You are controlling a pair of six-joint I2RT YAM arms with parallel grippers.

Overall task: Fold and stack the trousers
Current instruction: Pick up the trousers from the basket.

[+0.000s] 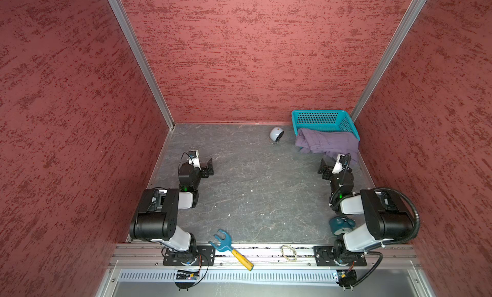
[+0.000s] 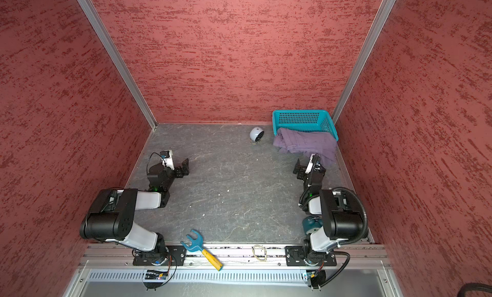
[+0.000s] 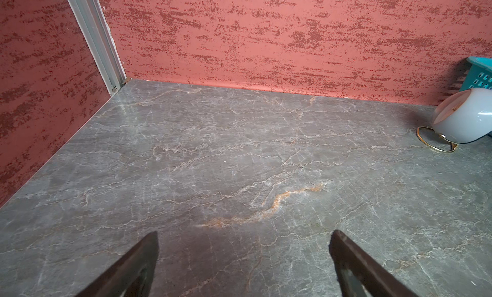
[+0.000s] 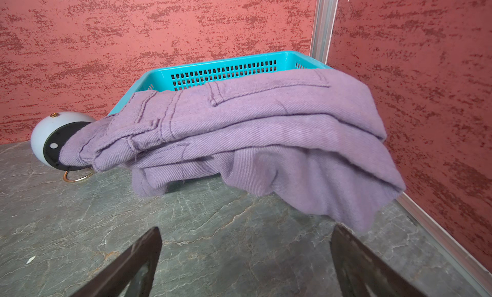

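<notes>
Right wrist view shows me the trousers (image 4: 253, 138) bunched over the near rim of the teal basket (image 4: 226, 66), so my right gripper (image 4: 246, 231) sits just short of them, jaws apart and empty, ready to pull, while the left gripper (image 3: 243, 233), also spread, idles well away.

The trousers (image 1: 327, 142) (image 2: 306, 143) (image 4: 266, 138) are muted purple twill with stitched seams and a belt loop showing; they lie bunched in loose, uneven folds, not neatly folded; they drape over the near wall of the teal basket (image 4: 229, 69) in the far right corner; their lower edges spill onto the grey table (image 4: 213, 229).
</notes>
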